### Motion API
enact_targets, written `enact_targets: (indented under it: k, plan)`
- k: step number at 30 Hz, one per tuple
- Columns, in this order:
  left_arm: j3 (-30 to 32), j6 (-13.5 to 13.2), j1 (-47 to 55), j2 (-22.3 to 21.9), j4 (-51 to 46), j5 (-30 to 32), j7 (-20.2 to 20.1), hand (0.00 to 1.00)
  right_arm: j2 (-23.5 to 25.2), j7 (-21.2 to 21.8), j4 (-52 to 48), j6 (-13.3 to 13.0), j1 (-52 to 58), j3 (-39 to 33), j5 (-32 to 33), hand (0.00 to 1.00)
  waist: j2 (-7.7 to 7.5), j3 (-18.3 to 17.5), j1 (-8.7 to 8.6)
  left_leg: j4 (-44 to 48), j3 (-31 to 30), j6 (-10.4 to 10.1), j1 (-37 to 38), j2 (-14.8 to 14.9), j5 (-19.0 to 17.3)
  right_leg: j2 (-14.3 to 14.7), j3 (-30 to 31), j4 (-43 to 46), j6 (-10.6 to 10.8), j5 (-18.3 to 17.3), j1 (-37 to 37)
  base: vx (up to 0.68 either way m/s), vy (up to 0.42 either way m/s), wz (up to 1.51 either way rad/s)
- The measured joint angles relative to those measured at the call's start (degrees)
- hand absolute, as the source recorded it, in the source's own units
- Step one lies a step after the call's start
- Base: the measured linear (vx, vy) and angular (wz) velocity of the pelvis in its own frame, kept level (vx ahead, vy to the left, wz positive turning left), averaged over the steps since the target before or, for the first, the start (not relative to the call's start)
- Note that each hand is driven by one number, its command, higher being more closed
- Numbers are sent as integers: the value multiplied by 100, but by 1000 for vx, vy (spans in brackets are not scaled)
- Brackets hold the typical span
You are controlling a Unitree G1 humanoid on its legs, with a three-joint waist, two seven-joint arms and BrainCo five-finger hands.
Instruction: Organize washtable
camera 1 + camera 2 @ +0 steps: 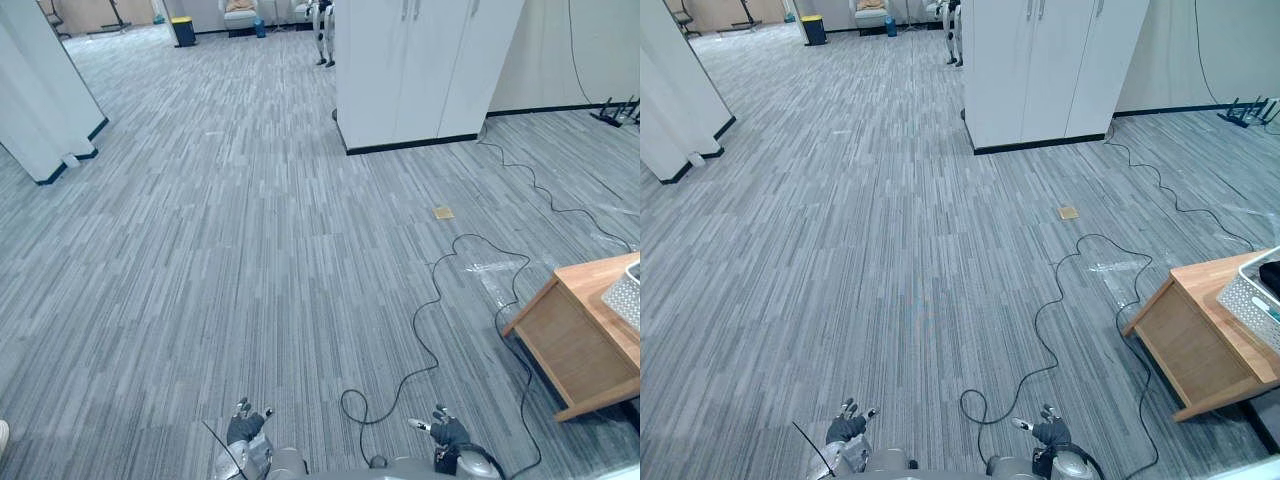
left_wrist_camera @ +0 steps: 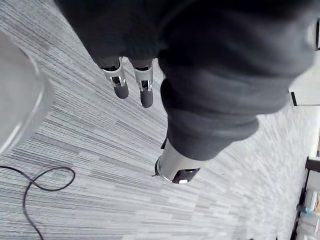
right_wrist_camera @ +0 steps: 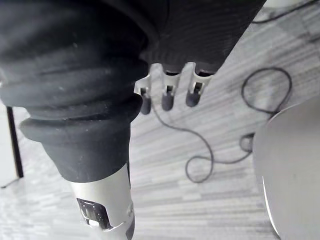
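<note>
**Desk:** Where is the washtable?

**Floor:** You see the wooden table (image 1: 585, 335) low at the right edge of the frame, one corner turned toward the middle of the grey striped carpet (image 1: 250, 250). A white latticed basket (image 1: 1252, 298) sits on its top at the far right. There is something dark (image 1: 1272, 275) inside it, and you cannot make out what it is.

**Desk:** And the hands?

**Floor:** Both hang at the bottom edge of your head views, well apart from the table. The left hand (image 1: 243, 428) is at bottom centre-left and the right hand (image 1: 449, 431) at bottom centre-right, each over carpet. In the left wrist view your left hand's fingers (image 2: 120, 85) point loosely at the floor with the thumb (image 2: 175, 167) set apart, and they hold nothing. The right wrist view reads the same way. Its fingers (image 3: 167, 97) are slack in a row, the thumb (image 3: 102, 212) is off to one side, and the hand is empty.

**Desk:** What else is in the room?

**Floor:** A tall white cabinet (image 1: 420, 70) stands at upper centre on a dark plinth. A white partition (image 1: 40, 110) runs along the upper left edge. A small tan square (image 1: 443, 212) lies on the carpet between cabinet and table. A dark bin with a yellow lid (image 1: 183, 30) stands far back at the top left.
</note>
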Motion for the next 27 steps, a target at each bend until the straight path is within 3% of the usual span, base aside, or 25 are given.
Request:
enact_targets:
  k: [1, 2, 4, 7, 11, 12, 20, 27]
  plan:
    - [74, -44, -64, -69, 188, -137, 75, 0, -71, -8, 47, 0, 16, -4, -15, 0, 124, -36, 0, -575, -26, 71, 64, 18, 355, 114, -15, 8, 52, -39, 45, 224, 22, -12]
    - [149, -44, -90, -91, 288, -169, 123, 0, -85, -26, 96, 5, 21, -31, -48, 0, 151, -42, -3, -713, -101, 91, 127, -5, 535, 128, -19, 22, 88, -64, 69, 269, 29, -17]
    - [258, -58, -57, -26, 432, -210, 175, 0, -6, -82, 186, -44, 137, -173, -162, 0, -83, -141, -37, -1374, -75, 104, 498, -177, 747, 7, -3, 7, 133, -86, 167, 200, 27, -3]
    - [253, -64, -126, 138, 607, -121, 171, 0, 80, -77, 321, -119, 178, -198, -316, 0, -306, -305, -139, -2279, -164, 185, 752, -352, 1206, -115, 18, -261, 147, -94, 160, 164, 37, 34]
    - [249, -68, -119, 190, 843, -105, 197, 0, 70, -63, 328, -148, 166, -175, -457, 0, -283, -289, -119, -2431, -144, 237, 818, -473, 1257, -202, 118, -421, 150, -94, 227, 55, 57, 4]
    - [371, -76, 100, 326, 1214, -108, 254, 0, 75, 52, 562, -145, 36, 15, -389, 0, -400, -268, -140, -2832, -54, 279, 1041, -613, 1386, -267, 229, -807, 341, 19, 414, 0, 0, 0]
    - [615, -67, 115, 299, 1225, -28, 219, 0, 98, 61, 564, -144, 66, -183, -127, 0, -416, -236, -163, -2834, 157, 311, 1019, -599, 1335, -269, 325, -797, 417, -32, 273, -9, 1, -9]
    - [581, -57, 68, 351, 1332, 538, -192, 0, 197, 59, 648, -101, 245, -1122, 517, 0, -494, -118, -301, -2795, -671, 458, 760, -875, 1411, -588, -500, -805, 570, -144, 459, 41, 17, 62]
